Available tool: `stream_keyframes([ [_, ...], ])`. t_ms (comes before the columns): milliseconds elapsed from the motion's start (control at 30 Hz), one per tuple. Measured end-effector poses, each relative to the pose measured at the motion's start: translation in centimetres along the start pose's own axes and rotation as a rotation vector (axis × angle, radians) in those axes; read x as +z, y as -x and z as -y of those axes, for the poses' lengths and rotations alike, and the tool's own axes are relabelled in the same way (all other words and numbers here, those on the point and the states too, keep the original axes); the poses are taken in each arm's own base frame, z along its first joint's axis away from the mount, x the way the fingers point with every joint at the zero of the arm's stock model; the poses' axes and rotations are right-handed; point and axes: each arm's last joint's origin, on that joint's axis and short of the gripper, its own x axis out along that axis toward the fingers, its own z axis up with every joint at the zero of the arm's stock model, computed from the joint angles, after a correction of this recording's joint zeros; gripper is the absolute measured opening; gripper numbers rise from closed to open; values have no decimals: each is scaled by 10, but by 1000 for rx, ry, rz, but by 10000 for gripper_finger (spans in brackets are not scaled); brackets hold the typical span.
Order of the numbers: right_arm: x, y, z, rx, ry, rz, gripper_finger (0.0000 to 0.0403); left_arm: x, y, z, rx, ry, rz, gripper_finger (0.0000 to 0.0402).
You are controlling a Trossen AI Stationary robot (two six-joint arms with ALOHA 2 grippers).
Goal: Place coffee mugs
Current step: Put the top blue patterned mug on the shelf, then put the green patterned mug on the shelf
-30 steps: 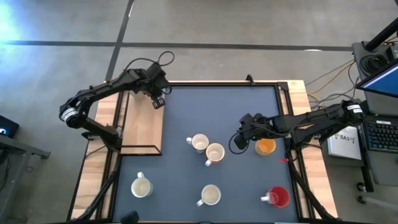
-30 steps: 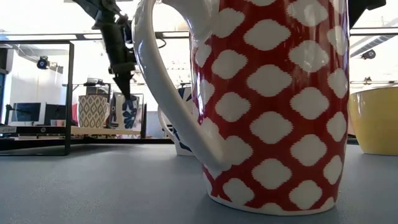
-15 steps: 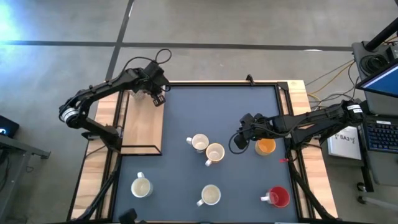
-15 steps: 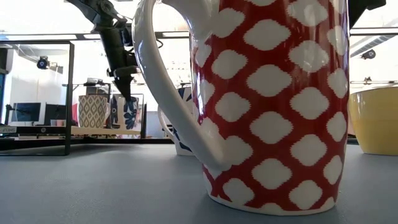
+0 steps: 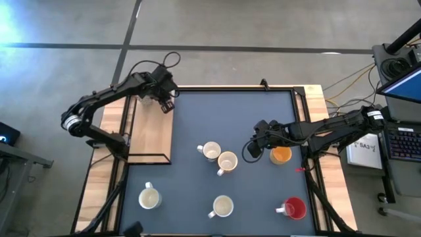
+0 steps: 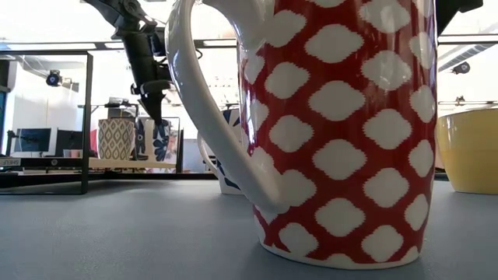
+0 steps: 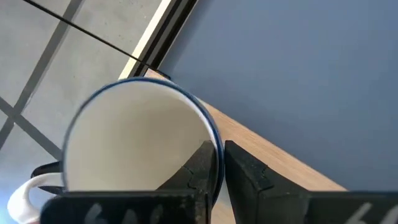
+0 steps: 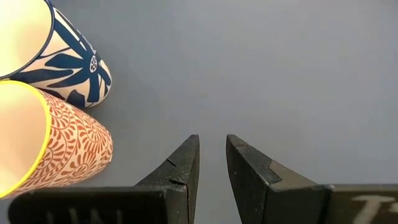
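Note:
My left gripper (image 5: 164, 103) is at the table's far left, over the wooden board (image 5: 150, 135), shut on a white mug with a blue rim (image 7: 134, 155). In the low view this mug (image 6: 158, 140) shows blue marks, and its base sits at board level beside a patterned mug (image 6: 117, 138). My right gripper (image 5: 252, 149) is open, low over the blue mat, between the orange mug (image 5: 281, 155) and two cream mugs (image 5: 210, 151) (image 5: 227, 162). Two more cream mugs (image 5: 149, 197) (image 5: 222, 207) and the red mug (image 5: 295, 209) stand near the near edge. My left gripper holds the blue-rimmed mug by its rim (image 7: 216, 144), on the side away from the handle (image 7: 25, 186). One finger (image 7: 202, 168) is inside the mug and one (image 7: 245, 174) outside, coming from above. The mug is upright; its base looks to be on the board.
A black wire frame (image 6: 85, 117) surrounds the wooden board at the table's left. In the right wrist view a blue-flowered mug (image 8: 78, 71) and an orange-patterned mug (image 8: 59, 152) stand close beside my right gripper (image 8: 211, 142). Bare mat lies at the table's middle and far side.
My left gripper has kept almost still; the blue-marked mug has stayed at about the same place on the board. The right arm has kept still.

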Motion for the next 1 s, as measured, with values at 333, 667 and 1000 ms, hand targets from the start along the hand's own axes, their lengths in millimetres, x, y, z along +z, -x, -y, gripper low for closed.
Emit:
stream_keyframes([
  [333,0,0,0,0,6,0,68,-1,3,-2,58,-6,-9,70],
  [667,0,0,0,0,77,0,68,-11,36,-5,82,42,91,77],
  [1000,3,23,11,-7,149,64,68,-31,93,17,-143,151,301,77],
])
